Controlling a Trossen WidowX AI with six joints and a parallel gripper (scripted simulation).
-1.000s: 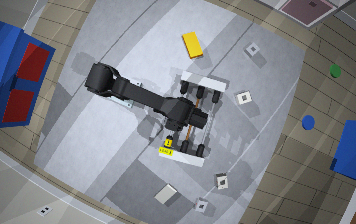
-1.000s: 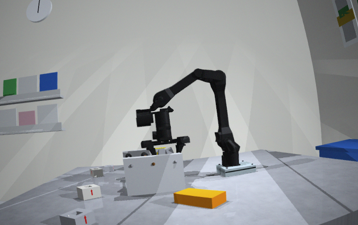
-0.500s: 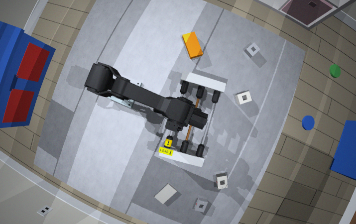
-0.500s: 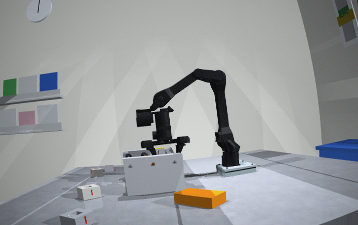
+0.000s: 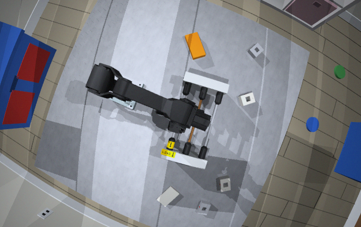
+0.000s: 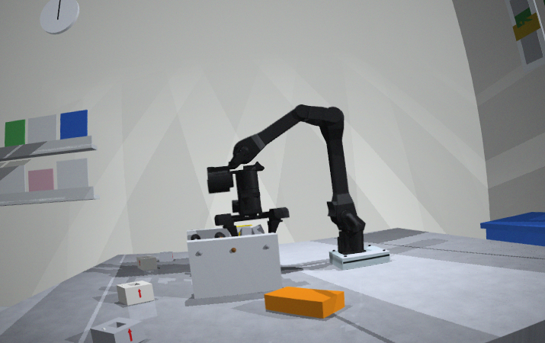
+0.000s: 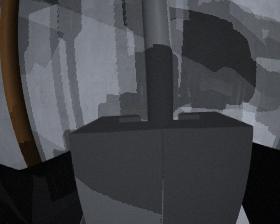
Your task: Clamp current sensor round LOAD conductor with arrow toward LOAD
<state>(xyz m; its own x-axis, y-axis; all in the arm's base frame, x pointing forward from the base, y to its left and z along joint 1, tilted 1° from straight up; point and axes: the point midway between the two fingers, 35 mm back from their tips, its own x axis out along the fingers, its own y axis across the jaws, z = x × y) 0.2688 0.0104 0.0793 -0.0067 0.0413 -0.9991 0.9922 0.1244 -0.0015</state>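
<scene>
My gripper is shut on the grey split-core sensor, low between the two white end plates. In the wrist view the sensor's two halves meet at a thin middle seam, and the grey conductor runs into its top. From above, the wrist hides the sensor. This conductor ends at a sleeve with a black arrow on yellow beside the yellow LOAD marker. The sensor's arrow is hidden.
A copper conductor and another grey one run parallel in the same rack. An orange block, a flat white plate and several small white cubes lie around it.
</scene>
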